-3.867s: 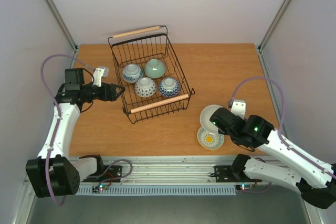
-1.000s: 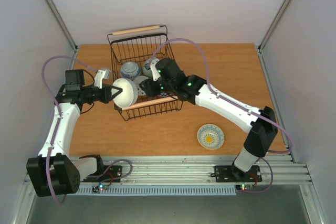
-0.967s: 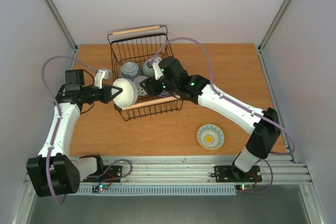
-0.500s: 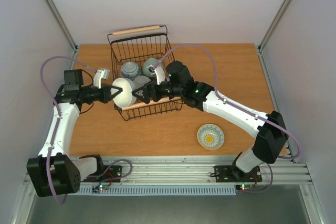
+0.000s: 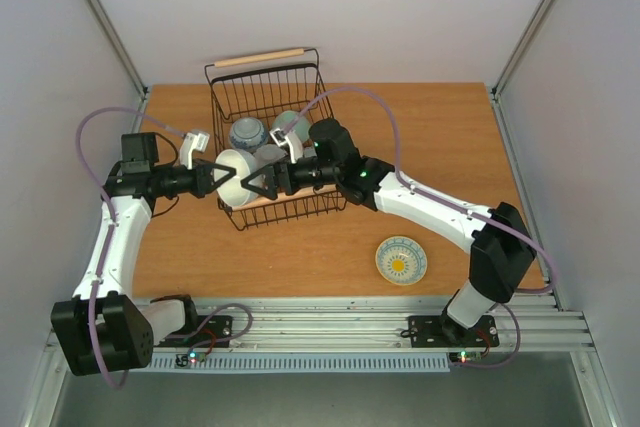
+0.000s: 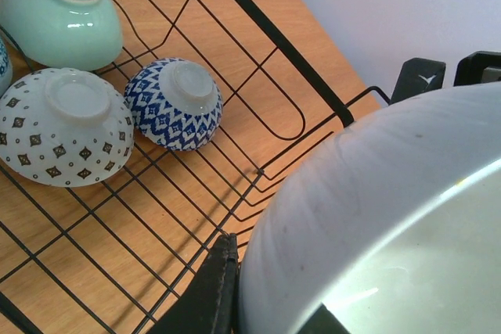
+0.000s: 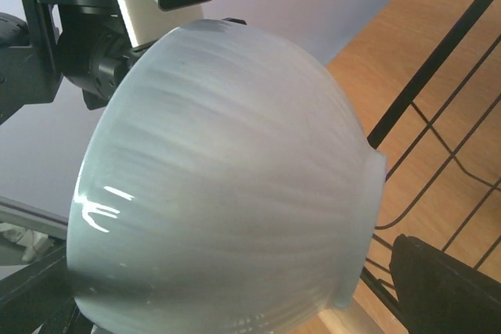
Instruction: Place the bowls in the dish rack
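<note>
A plain white bowl point(image 5: 230, 175) hangs on its side over the front left corner of the dish rack point(image 5: 262, 57). My left gripper point(image 5: 213, 180) is shut on the bowl's rim, one finger point(image 6: 215, 287) outside the wall point(image 6: 376, 217). My right gripper point(image 5: 250, 183) stands open around the bowl's foot end point(image 7: 227, 170), with its fingers point(image 7: 442, 287) clear of the wall. In the rack lie a mint green bowl point(image 6: 63, 13), a dotted white bowl point(image 6: 66, 127) and a blue diamond-patterned bowl point(image 6: 174, 103), all upside down, plus a blue-and-white bowl point(image 5: 247, 133).
A white saucer with a blue patterned rim and a yellow middle lies face up on the wooden table near the front right. The right arm point(image 5: 430, 207) reaches diagonally over the rack's front right part. Grey walls close in the table on three sides.
My right gripper has opened wide and let go of the white bowl, shifting far to the left. The left gripper has kept hold of the bowl in the same place.
</note>
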